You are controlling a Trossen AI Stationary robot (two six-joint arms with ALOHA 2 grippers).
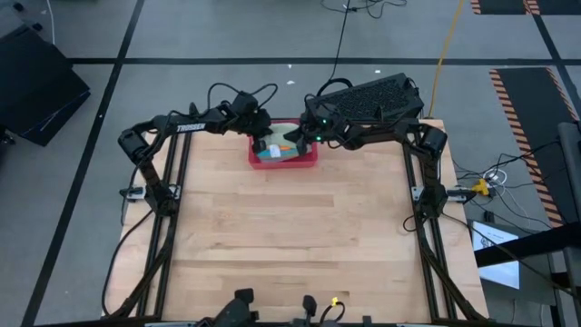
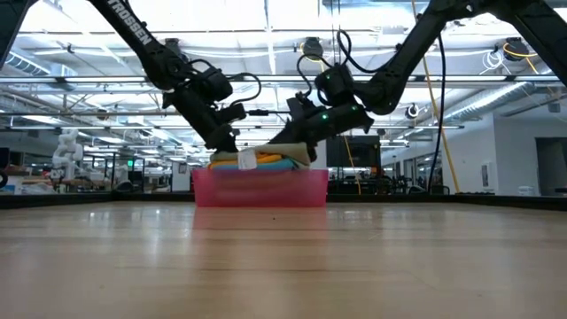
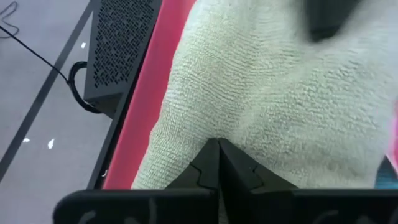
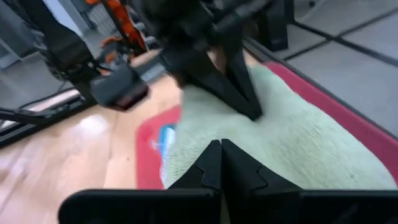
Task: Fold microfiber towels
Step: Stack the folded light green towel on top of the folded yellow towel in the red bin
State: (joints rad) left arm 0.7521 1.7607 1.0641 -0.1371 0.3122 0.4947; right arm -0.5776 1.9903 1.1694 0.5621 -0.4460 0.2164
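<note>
From above, a rigid pink-red tray (image 1: 309, 161) is sitting at the far edge of the pale wooden table (image 1: 290, 236), holding a stack of microfiber towels (image 1: 272, 151) showing blue, green and pale patches; a black perforated box (image 1: 377, 95) is lying just behind the tray. The left gripper (image 1: 261, 136) and right gripper (image 1: 304, 138) are both reaching down over the tray from opposite sides. At table height, the tray's translucent pink wall (image 2: 259, 188) is carrying folded layers of orange, blue and pale cloth (image 2: 257, 160), and both arms are angling steeply down onto the pile. From the left wrist, the top pale grey-green towel (image 3: 267, 106) is looking soft and looped, with the gripper's fingers closed together against its surface. From the right wrist, the same towel (image 4: 298, 143) is filling the tray, that gripper's fingers likewise pressed together at the cloth.
</note>
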